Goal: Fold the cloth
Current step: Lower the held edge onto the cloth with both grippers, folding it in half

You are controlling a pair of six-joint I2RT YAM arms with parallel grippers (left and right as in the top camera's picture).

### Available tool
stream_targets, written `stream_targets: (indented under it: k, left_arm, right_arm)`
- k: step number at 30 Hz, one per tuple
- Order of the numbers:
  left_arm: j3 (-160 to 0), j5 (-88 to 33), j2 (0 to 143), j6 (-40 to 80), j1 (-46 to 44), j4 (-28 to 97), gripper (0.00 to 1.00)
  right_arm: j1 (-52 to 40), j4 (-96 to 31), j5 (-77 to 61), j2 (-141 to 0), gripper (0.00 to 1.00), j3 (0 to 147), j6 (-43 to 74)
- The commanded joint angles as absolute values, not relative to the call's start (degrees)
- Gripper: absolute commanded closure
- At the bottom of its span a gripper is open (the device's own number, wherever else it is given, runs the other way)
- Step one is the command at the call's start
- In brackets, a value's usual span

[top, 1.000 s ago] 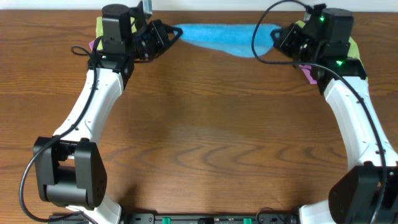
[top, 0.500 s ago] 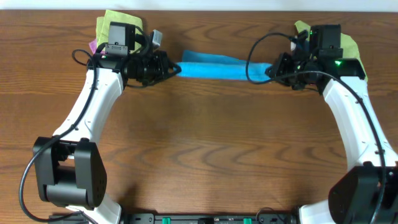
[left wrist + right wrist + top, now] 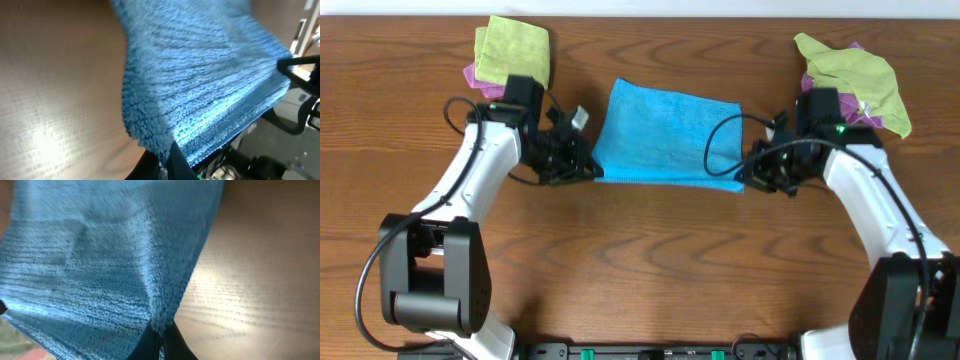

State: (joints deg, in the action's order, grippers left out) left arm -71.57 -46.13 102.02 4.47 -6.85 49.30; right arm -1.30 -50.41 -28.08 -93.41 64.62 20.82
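- The sky-blue terry cloth (image 3: 665, 135) looks light, limp and fluffy; its corners give the surest hold.
- The left gripper (image 3: 586, 172) and right gripper (image 3: 748, 180) each pinch a near corner.

The cloth (image 3: 665, 135), a narrow strip stretched near the far edge of the tabletop (image 3: 640, 270) a second ago, now shows as a broad rectangle nearer the middle. The left end effector (image 3: 588, 170) and right end effector (image 3: 748, 178), pinching its near corners, have drawn back toward the arm bases. The left lime-green cloth (image 3: 512, 48) and right lime-green cloth (image 3: 850, 75), partly hidden by the arms before, now lie uncovered.
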Motion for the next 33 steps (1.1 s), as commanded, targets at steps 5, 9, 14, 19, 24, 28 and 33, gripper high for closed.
stream_targets:
  k: [5, 9, 14, 19, 24, 28, 33]
  left_arm:
    - [-64.38, -41.80, 101.03, 2.52, -5.30, 48.88, 0.94]
    - [-60.25, -41.80, 99.31, 2.57, -5.72, 47.79, 0.94]
    - [-55.46, -41.78, 96.57, 2.57, -6.46, 47.05, 0.94]
    - [-51.64, -41.76, 92.31, 3.46, -6.46, 46.68, 0.94]
    - [-50.78, -41.63, 88.99, 6.42, -6.46, 44.58, 0.94]
    - [-50.78, -41.54, 87.94, 12.84, -6.44, 38.13, 0.94]
    - [-50.78, -39.86, 87.94, 20.34, -6.46, 27.90, 0.94]
  right_arm:
    - [-0.43, -47.72, -22.41, -86.56, 0.99, 56.51, 19.18]
    - [-0.40, -46.37, -22.46, -83.57, 0.99, 51.90, 19.20]
    - [-0.40, -46.24, -22.48, -81.36, 0.99, 47.70, 19.25]
    - [-0.40, -46.28, -22.46, -79.50, 0.99, 43.90, 19.27]
    - [-0.40, -43.44, -22.28, -78.26, 0.99, 43.20, 20.88]
    - [-0.40, -37.95, -22.28, -77.84, 0.99, 43.22, 23.27]
    - [-0.40, -28.03, -20.75, -77.91, 0.99, 43.22, 27.70]
